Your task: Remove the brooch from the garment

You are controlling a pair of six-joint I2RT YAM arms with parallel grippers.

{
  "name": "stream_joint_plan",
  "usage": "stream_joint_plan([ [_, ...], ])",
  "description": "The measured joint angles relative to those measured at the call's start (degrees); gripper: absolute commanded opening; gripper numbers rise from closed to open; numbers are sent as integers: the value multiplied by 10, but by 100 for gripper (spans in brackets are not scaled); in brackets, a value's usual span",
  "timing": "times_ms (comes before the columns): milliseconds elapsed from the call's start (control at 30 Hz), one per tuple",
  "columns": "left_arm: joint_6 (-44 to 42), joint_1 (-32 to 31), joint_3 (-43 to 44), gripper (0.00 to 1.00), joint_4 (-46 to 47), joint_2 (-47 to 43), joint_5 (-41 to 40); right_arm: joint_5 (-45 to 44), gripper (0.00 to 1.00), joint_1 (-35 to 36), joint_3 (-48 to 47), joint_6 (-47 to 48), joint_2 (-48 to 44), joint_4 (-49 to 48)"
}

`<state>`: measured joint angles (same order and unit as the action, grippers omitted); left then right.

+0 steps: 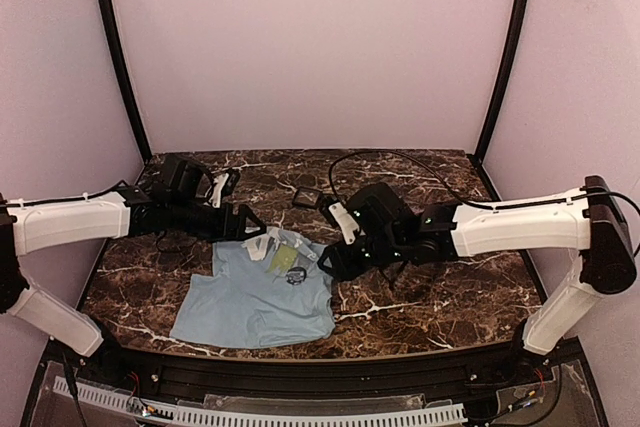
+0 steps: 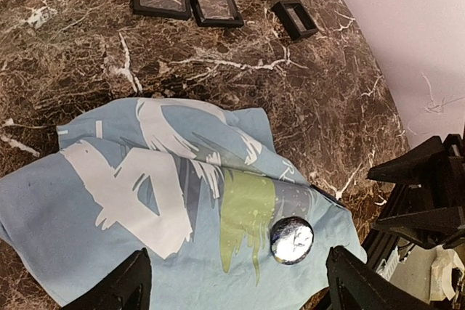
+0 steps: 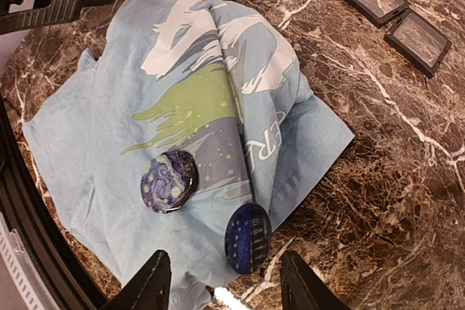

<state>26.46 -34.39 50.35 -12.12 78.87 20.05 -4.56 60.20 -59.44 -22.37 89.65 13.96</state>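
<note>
Two badges on a blue shirt — fingers spread

Spread wide and holding nothing, the right fingers (image 3: 151,284) hang over the edge of the light blue shirt (image 3: 87,128), which lies crumpled on the dark marble worktop (image 3: 378,179). The brooch (image 3: 247,238) — round, dark navy with pale marks — sits at the shirt's edge just beside a fold, close to those fingers. A second badge (image 3: 168,181), swirled blue and purple, lies near it below the green print. The left fingers (image 2: 131,287) are spread wide and empty over the shirt. Black square trays (image 3: 396,11) rest on the bare marble, well apart from the cloth
</note>
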Motion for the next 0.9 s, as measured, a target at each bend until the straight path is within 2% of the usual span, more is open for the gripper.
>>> stream_joint_plan([
  [200,6,-3,-3,85,0,4,-5,-12,45,-1,-26,11,47,15],
  [667,4,-4,-3,85,0,11,-11,-20,24,-1,-40,25,88,20],
  [900,-4,-4,-3,84,-6,11,-15,-29,2,-1,-44,29,98,20],
])
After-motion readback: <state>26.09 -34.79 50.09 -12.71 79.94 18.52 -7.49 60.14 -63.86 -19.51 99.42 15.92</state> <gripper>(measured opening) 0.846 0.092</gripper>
